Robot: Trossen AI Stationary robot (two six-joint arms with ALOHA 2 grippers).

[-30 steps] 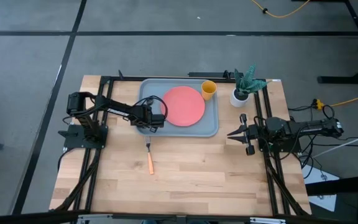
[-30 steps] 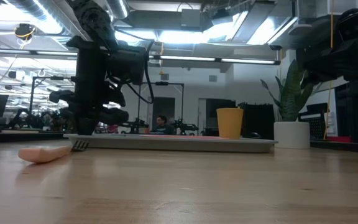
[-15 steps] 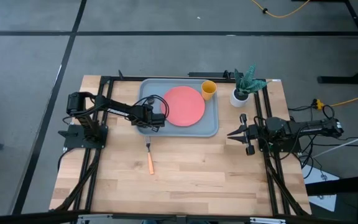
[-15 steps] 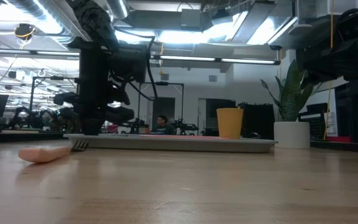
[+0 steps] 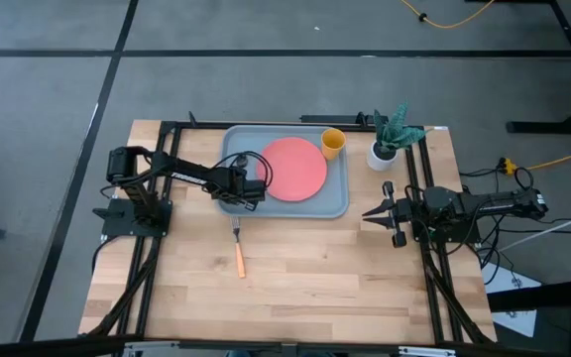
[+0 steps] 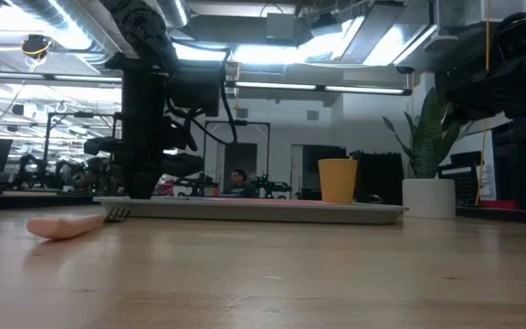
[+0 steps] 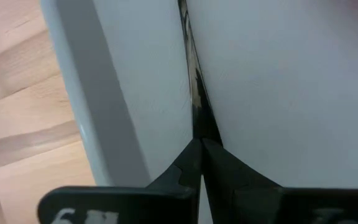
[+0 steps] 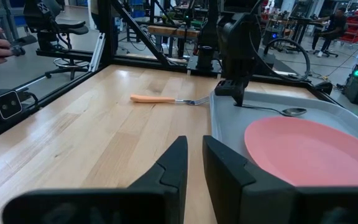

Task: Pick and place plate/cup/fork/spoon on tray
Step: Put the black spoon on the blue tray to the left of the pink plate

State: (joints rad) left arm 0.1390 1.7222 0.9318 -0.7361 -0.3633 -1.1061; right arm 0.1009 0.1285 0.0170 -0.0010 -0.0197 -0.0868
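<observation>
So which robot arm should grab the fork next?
Probably the left. Its gripper is over the tray's near-left corner, shut on the spoon handle, and the fork lies on the table just beside that corner. The right gripper waits beyond the tray's other end.

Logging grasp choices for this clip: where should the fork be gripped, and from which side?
Grip the fork at mid-handle, from straight above, fingers across it. It lies flat on the table, its handle thicker than the tines, which point at the tray. The left gripper is nearest.
</observation>
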